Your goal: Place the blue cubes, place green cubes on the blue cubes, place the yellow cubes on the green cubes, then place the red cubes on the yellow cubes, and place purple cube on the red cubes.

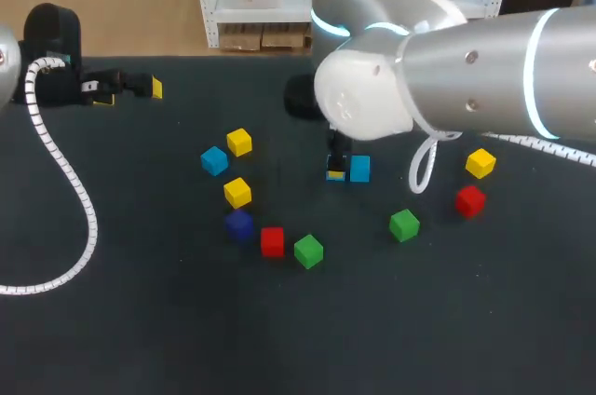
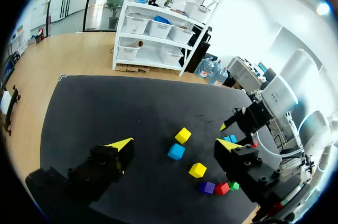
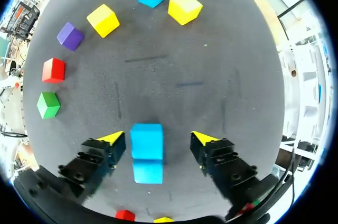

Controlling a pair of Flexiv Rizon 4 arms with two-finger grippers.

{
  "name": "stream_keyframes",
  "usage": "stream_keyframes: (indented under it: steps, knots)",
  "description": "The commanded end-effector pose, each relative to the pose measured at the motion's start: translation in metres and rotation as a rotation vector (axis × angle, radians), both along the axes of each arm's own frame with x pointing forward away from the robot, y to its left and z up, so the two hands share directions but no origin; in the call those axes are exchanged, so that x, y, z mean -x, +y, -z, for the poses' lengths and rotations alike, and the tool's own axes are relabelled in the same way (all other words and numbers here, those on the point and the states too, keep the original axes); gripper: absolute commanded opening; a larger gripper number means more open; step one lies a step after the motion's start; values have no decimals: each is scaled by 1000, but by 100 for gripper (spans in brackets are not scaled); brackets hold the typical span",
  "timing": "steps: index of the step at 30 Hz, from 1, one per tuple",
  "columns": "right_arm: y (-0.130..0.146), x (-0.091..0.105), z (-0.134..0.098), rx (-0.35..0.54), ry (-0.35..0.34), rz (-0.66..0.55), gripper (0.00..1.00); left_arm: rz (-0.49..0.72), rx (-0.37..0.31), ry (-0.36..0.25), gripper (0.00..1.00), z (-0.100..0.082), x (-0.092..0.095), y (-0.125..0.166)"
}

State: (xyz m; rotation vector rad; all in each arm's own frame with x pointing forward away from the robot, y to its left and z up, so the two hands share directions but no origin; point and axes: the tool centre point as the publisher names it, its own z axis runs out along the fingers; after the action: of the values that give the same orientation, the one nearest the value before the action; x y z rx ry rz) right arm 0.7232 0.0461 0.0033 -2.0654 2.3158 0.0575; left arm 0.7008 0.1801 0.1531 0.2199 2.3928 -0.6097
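My right gripper (image 3: 158, 138) stands open over the table's middle, one yellow tip on each side of a blue cube (image 3: 147, 140), with gaps to both. A second blue face (image 3: 148, 171) adjoins it; I cannot tell whether that is another cube. In the head view this blue cube (image 1: 359, 169) is partly hidden by the right gripper (image 1: 337, 164). To the left lie a blue cube (image 1: 214, 160), two yellow cubes (image 1: 239, 142) (image 1: 237, 192), a purple cube (image 1: 238, 224), a red cube (image 1: 272, 241) and a green cube (image 1: 308, 251). My left gripper (image 2: 174, 143) is open and empty at the far left.
On the right lie a green cube (image 1: 404, 224), a red cube (image 1: 470, 200) and a yellow cube (image 1: 480, 163). My right arm (image 1: 466, 69) spans the upper right of the table. A white cable (image 1: 74, 190) from the left arm trails over the left side.
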Motion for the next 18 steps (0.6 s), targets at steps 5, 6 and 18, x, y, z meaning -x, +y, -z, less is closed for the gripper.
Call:
stream_keyframes:
  steps: [5,6,18]
  knots:
    - [-38,-11,-36,-58,-26,34,100,9,13,-8,100,2,1,3]
    - [-41,-12,-37,-59,-27,38,100,9,13,-8,100,2,1,3]
    - [-71,4,-41,-155,-27,162,100,9,13,-8,100,2,1,3]
